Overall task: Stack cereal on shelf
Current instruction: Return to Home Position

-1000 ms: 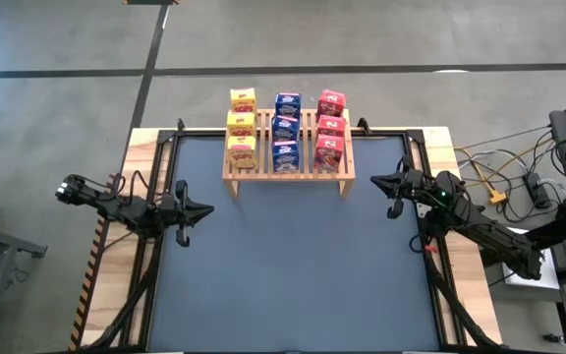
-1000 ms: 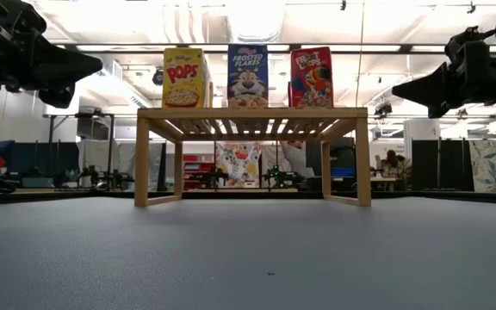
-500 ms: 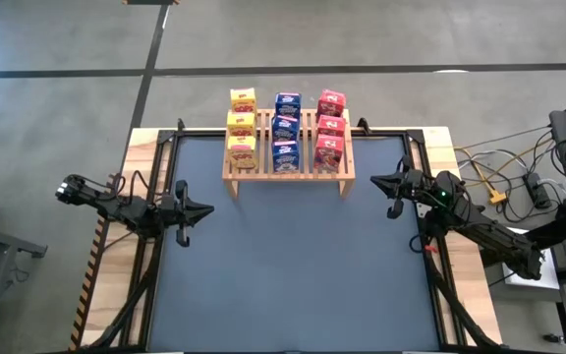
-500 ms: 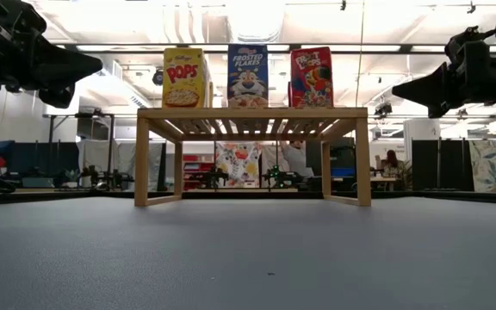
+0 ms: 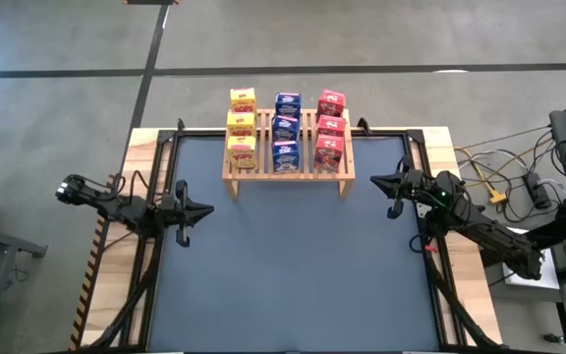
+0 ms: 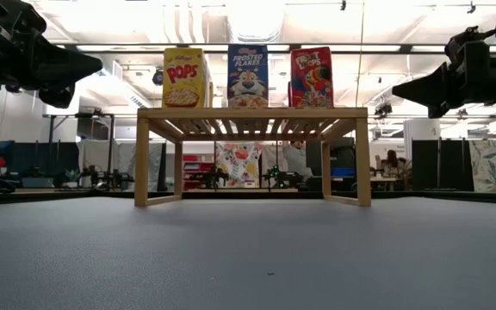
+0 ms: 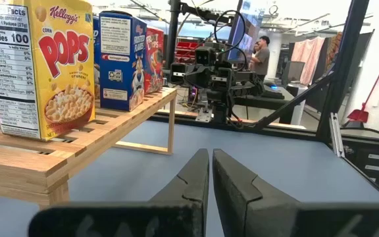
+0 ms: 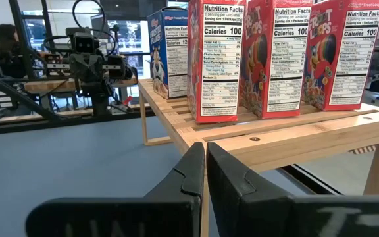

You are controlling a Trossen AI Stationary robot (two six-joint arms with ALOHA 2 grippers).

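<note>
A: cereal [image 5: 285, 128] check: we count nine boxes, all on the shelf [image 5: 288, 174] at the back edge of the table [image 5: 293, 275]
B: agreed. three rows running front to back: yellow boxes [image 5: 242, 126] on the left, blue boxes [image 5: 285, 155] mid, red boxes [image 5: 329, 126] on the right. all upright, fronts facing the low camera
A: arms?
B: left gripper [image 5: 207, 209] hangs above the table's left side, well apart from the shelf, tips pointing inward. fingers [image 7: 193, 178] pressed nearly together, nothing between them
A: right gripper [image 5: 376, 181] mirrors it on the right side, near the shelf's right leg, not touching. we see its fingers [image 8: 189, 172] closed too, empty
B: at least two people in the room beyond the table, far off
</note>
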